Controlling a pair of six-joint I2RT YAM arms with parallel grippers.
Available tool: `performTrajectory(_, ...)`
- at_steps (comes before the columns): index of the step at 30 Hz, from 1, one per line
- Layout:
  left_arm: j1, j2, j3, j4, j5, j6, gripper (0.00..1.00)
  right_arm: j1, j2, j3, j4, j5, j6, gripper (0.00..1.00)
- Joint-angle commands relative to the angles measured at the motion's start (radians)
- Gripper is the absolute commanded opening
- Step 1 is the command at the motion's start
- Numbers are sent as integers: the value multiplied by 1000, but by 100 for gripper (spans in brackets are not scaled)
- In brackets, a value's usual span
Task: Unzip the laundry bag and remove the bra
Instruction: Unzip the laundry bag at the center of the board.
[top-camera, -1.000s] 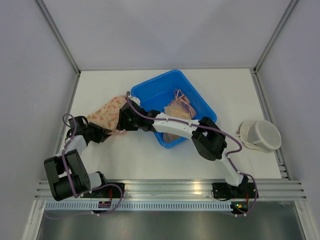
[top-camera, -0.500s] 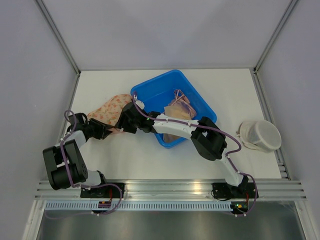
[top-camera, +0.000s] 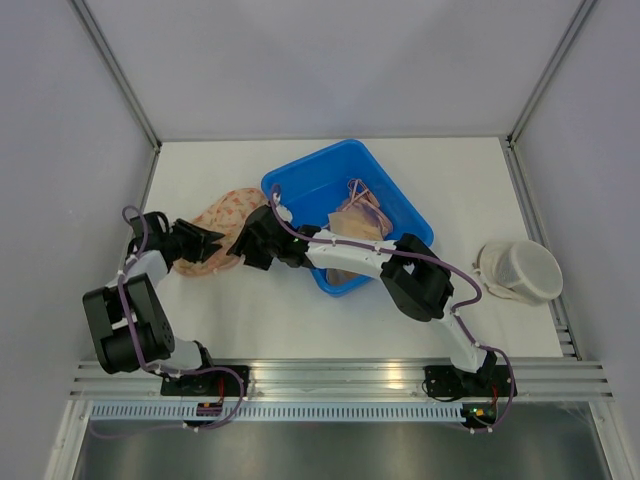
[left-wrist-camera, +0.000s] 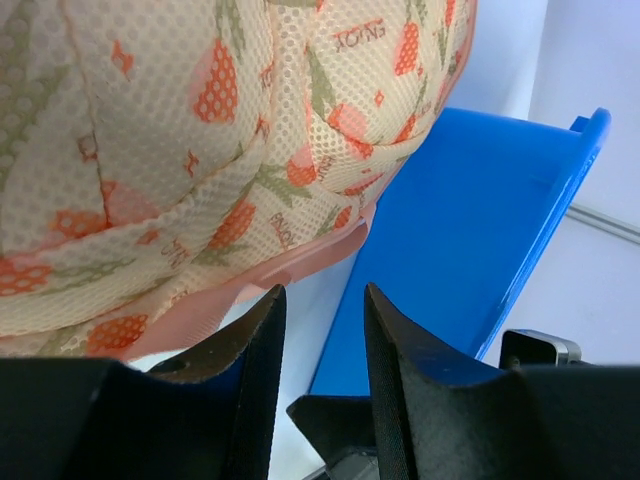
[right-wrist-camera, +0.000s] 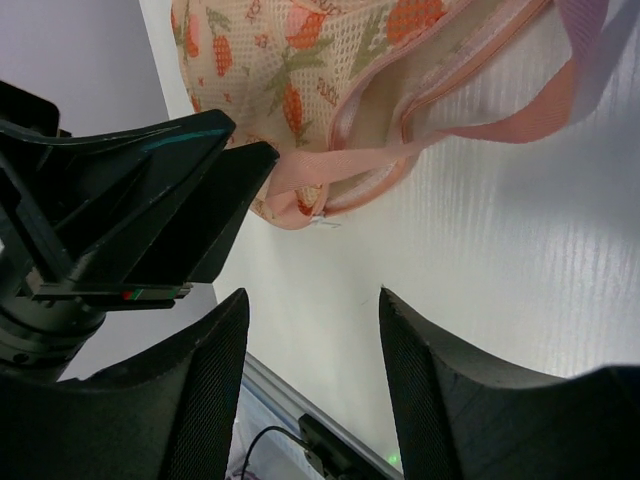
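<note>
Left hand (top-camera: 208, 243) shifted; bin (top-camera: 404, 203) beside bag (top-camera: 226, 210).

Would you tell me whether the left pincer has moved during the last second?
Yes. The left pincer has shifted away from the near rail, upward in the top view.

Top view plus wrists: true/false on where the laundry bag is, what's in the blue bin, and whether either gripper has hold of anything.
1. The laundry bag lies outside the blue bin, on its left in the top view. True.
2. The right gripper is clamped on the bag. False: its fingers stand apart with nothing between them.
3. The blue bin is empty. False: a pinkish garment lies in it.
4. A white container sits near the right edge of the table. True.
5. The left gripper holds nothing. True.
</note>
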Motion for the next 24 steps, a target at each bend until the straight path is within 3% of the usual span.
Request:
performTrajectory(1, -1, 40, 38, 7, 25, 11, 43, 8, 18, 22, 30, 5, 94, 60)
performTrajectory(9, 45, 28, 94, -111, -62, 72, 43, 6, 117, 148, -34, -7, 143, 61)
performTrajectory(15, 98, -44, 194, -193, -128, 123, 48, 9, 151, 171, -37, -7, 167, 61)
performTrajectory(24, 125, -257, 229, -334, -385, 160, 50, 9, 200, 245, -79, -27, 178, 60)
